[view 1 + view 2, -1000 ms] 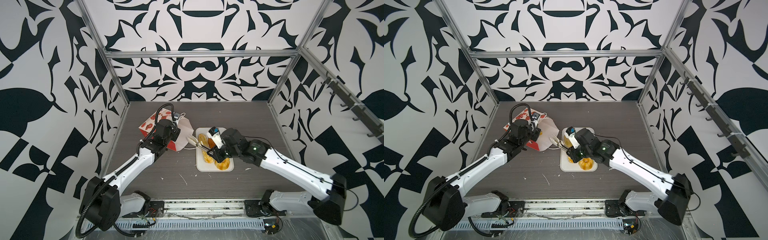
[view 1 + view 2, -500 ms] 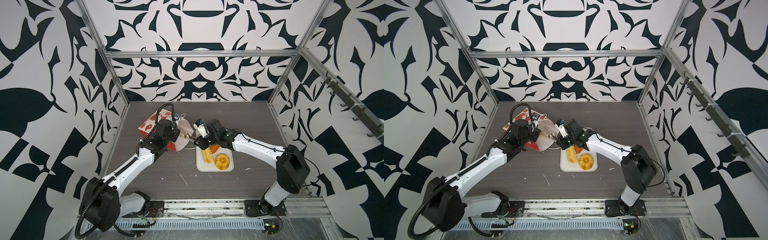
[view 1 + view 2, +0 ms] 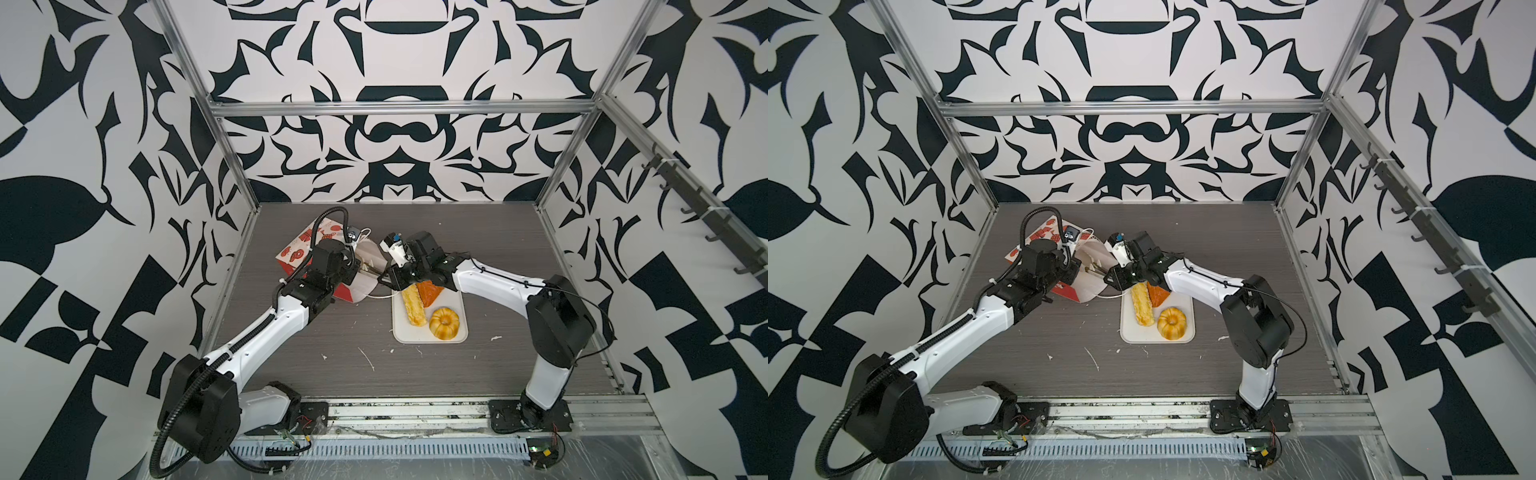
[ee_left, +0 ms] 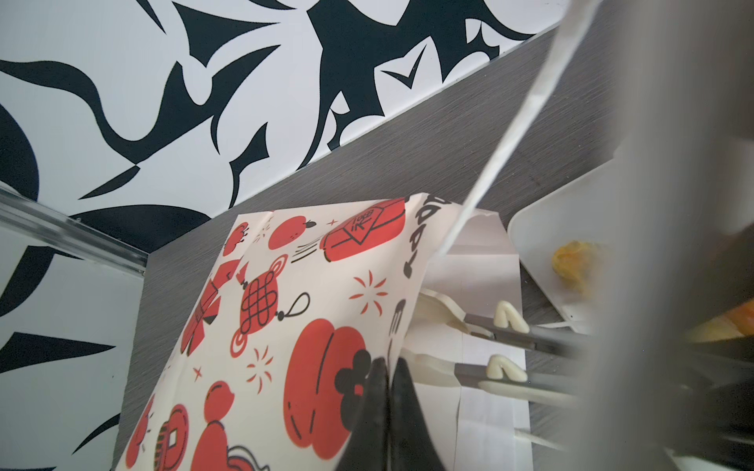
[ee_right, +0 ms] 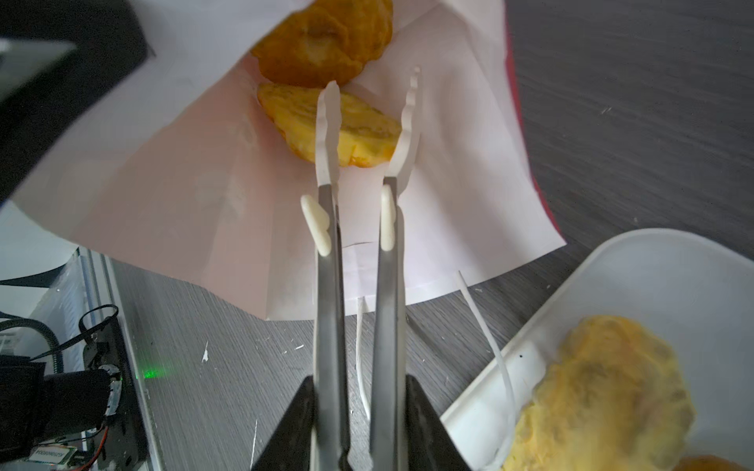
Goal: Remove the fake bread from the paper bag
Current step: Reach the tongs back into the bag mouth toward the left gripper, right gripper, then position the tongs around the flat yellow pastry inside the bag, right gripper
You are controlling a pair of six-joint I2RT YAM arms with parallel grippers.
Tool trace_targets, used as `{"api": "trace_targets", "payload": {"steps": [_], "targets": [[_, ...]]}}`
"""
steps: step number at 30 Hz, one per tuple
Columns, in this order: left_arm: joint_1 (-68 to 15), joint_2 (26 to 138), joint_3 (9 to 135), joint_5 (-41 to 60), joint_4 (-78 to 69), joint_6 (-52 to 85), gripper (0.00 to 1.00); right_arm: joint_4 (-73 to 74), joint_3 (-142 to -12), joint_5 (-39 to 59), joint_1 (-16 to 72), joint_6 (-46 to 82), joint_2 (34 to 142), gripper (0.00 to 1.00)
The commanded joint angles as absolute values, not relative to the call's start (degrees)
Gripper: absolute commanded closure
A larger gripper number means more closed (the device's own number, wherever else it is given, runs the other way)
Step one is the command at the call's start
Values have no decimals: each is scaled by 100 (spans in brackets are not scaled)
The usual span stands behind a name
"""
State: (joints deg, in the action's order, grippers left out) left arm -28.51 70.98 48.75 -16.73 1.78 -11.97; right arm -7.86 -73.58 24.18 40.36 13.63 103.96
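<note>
Looking light, stiff and slick, the glossy golden toy croissant wants a mid-body nip from the white-tipped metal tongs clamped in the right pincer, while the left pincer pinches the red-printed paper bag.

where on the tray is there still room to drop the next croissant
Bare tray at its far right corner, between the triangular piece and the ring bun; also the near left corner, beside the long stick. Crowded at the far left: tongs and paper bag.
</note>
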Motion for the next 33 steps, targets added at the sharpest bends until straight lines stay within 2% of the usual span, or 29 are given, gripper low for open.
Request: {"api": "trace_targets", "payload": {"steps": [1,21,33], "targets": [[-2830,6979,4974,-1729,237,-1131,100,-481,-7674,2663,4015,1357,10239,65],[-2830,7021,4966,-1675,238,-1107,100,-226,-7628,2940,3937,1230,10720,60],[-2822,7093,4983,-1683,205,-1106,100,-363,-7666,3663,3859,1230,10967,59]]}}
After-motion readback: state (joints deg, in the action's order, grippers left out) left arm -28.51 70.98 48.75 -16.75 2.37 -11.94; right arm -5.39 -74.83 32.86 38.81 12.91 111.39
